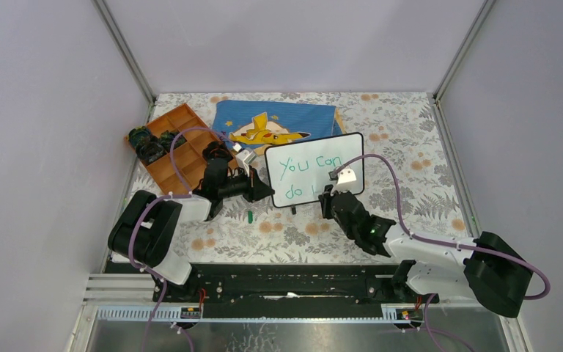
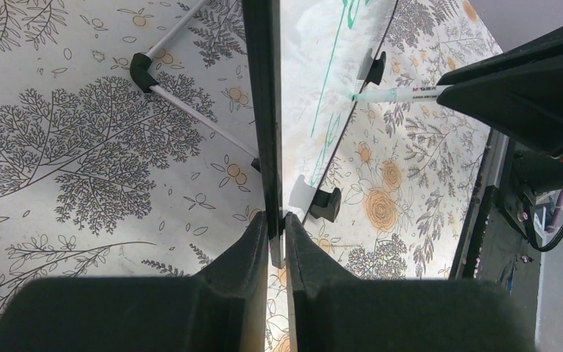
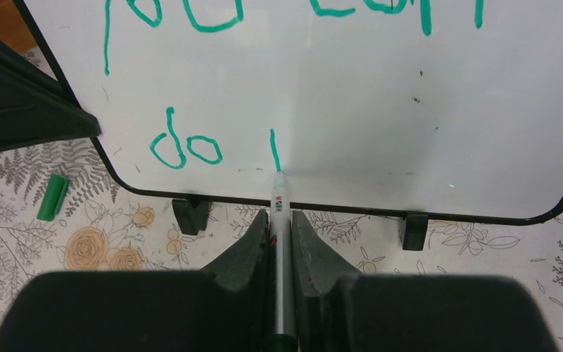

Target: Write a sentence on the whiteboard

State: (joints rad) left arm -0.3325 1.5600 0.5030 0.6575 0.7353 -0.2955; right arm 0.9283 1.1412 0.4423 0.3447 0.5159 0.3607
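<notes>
The whiteboard (image 1: 315, 174) stands tilted up on the floral table, black-framed with small black feet. Green writing (image 3: 187, 147) on it reads "You can" and, below, "do" plus one fresh vertical stroke. My left gripper (image 2: 276, 224) is shut on the board's left edge (image 2: 264, 110), seen edge-on in the left wrist view. My right gripper (image 3: 279, 220) is shut on a white marker (image 3: 279, 213). The marker tip touches the board at the foot of the stroke, just above the bottom frame. The marker also shows in the left wrist view (image 2: 399, 93).
A green marker cap (image 3: 52, 196) lies on the table left of the board's foot. A blue Pikachu cloth (image 1: 275, 125) lies behind the board. An orange divided tray (image 1: 176, 147) with small parts sits at the back left. A wire stand (image 2: 183, 95) props the board.
</notes>
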